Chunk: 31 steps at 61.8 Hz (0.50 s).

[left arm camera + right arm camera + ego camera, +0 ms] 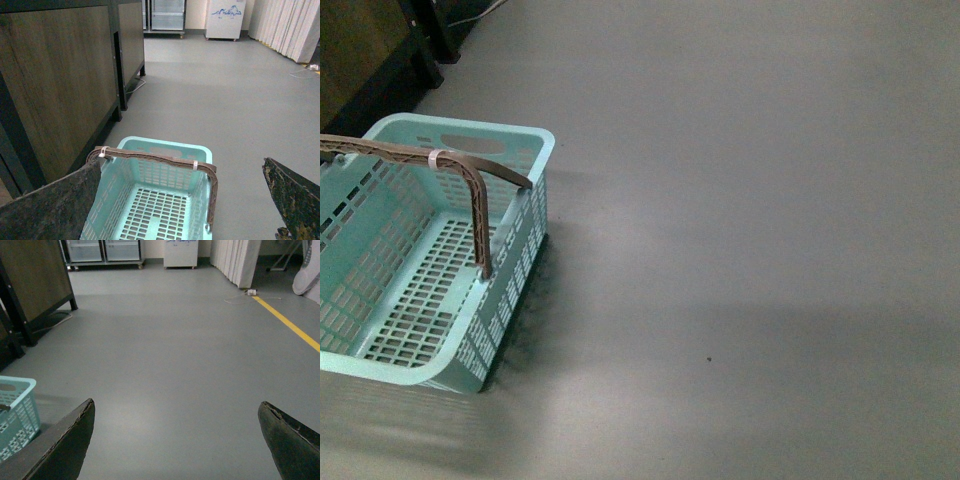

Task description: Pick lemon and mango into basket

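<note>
The light turquoise basket (510, 290) with slotted sides stands on the grey floor at the left of the front view, empty, its brown handle (470, 175) raised. It also shows in the left wrist view (165, 150) and at the edge of the right wrist view (20, 410). My left gripper (182, 167) is open above and on the near side of the basket. My right gripper (175, 410) is open over bare floor, to the right of the basket. No lemon or mango is in view. Neither gripper shows in the front view.
Dark wooden cabinets on black legs (65, 75) stand to the left of the basket. Glass-door coolers (167, 15) and a white chest (226, 20) stand far back. A yellow floor line (290, 325) and a cable (240, 297) lie at the right.
</note>
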Each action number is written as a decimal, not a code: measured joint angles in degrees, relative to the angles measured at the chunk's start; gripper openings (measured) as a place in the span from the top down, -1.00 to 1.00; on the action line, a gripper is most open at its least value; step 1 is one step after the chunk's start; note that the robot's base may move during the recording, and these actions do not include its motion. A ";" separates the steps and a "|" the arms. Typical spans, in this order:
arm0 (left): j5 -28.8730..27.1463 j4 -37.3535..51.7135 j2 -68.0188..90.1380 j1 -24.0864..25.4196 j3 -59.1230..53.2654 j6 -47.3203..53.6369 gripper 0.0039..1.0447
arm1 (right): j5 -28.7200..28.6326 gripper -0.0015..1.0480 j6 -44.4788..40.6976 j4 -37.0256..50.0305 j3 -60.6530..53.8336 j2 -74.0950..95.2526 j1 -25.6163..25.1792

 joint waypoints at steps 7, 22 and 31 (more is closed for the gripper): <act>0.00 0.00 0.00 0.00 0.00 0.02 -0.87 | 0.00 -0.83 0.00 0.00 0.00 0.00 0.00; 0.00 0.00 0.00 0.00 0.00 0.00 -0.87 | 0.00 -0.83 0.00 0.00 0.00 0.00 0.00; 1.95 -13.92 7.08 0.52 5.40 -10.36 -0.87 | 0.00 -0.83 0.00 0.00 0.00 0.00 0.00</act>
